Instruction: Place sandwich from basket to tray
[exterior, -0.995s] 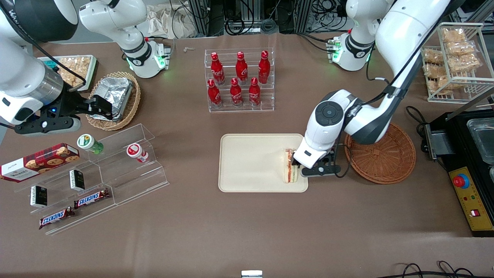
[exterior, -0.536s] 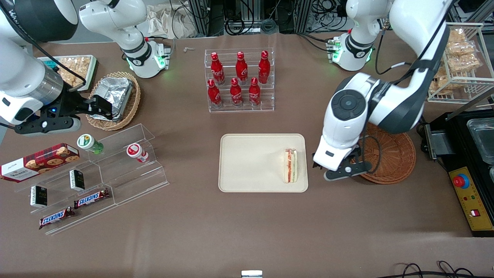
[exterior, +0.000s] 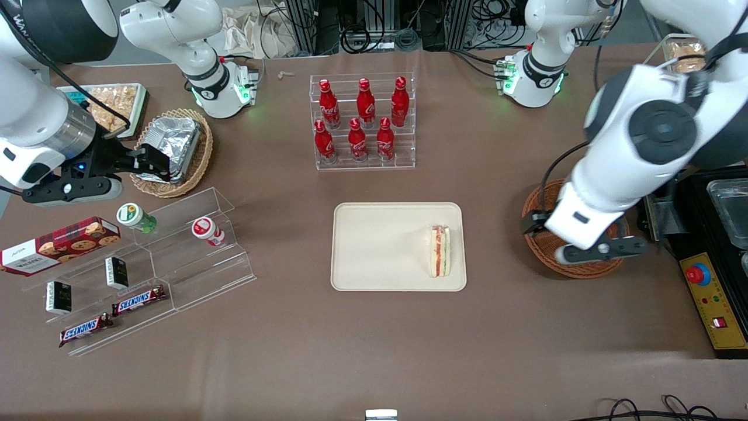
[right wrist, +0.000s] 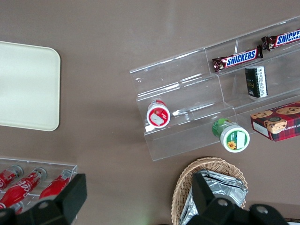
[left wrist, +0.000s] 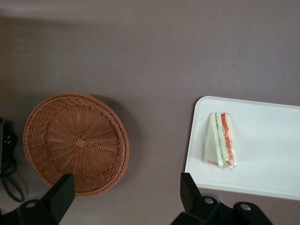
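Note:
The sandwich lies on the cream tray, on its side with the filling edge showing, at the tray's end nearest the basket. Nothing is in the reddish-brown wicker basket, which my arm partly covers in the front view. My left gripper hangs high above the table, over the basket's edge on the tray's side. It is open wide with nothing between its fingers, well apart from the sandwich.
A clear rack of red cola bottles stands farther from the front camera than the tray. Acrylic shelves with snacks and a tan basket with a foil container lie toward the parked arm's end. A black machine and a wire snack rack stand beside the basket.
The gripper let go of the sandwich on the tray, rose, and swung away toward the working arm's end, over the basket. The sandwich stayed where it was set.

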Available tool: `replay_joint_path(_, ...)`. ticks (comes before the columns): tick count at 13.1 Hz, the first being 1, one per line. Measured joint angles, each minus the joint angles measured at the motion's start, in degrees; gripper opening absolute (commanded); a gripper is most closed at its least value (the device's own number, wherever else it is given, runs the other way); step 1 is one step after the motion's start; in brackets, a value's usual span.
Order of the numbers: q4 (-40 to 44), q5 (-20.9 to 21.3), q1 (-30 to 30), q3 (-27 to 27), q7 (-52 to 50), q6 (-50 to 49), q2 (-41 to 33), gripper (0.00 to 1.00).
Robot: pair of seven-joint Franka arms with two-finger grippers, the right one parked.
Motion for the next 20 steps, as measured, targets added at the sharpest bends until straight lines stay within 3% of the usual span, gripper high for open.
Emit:
replay_joint_path(4,-4.26,-2.58,0.59,-0.48,1.04,-1.23,-6.33,1.0)
replay_joint_path(7,-6.07,-7.0,0.57,-0.57,1.04,-1.22,-8.82,1.0)
replay_joint_path(10,-6.77,-7.71,-1.21,1.18,1.06,-1.27,-11.01,1.0)
replay_joint_path(16,-12.84,-12.17,-14.12,28.83,17.09,-1.4,-19.81,1.0)
replay_joint_path(20,-15.11,-12.39,-14.77,31.89,20.2,-1.36,-21.77,1.0)
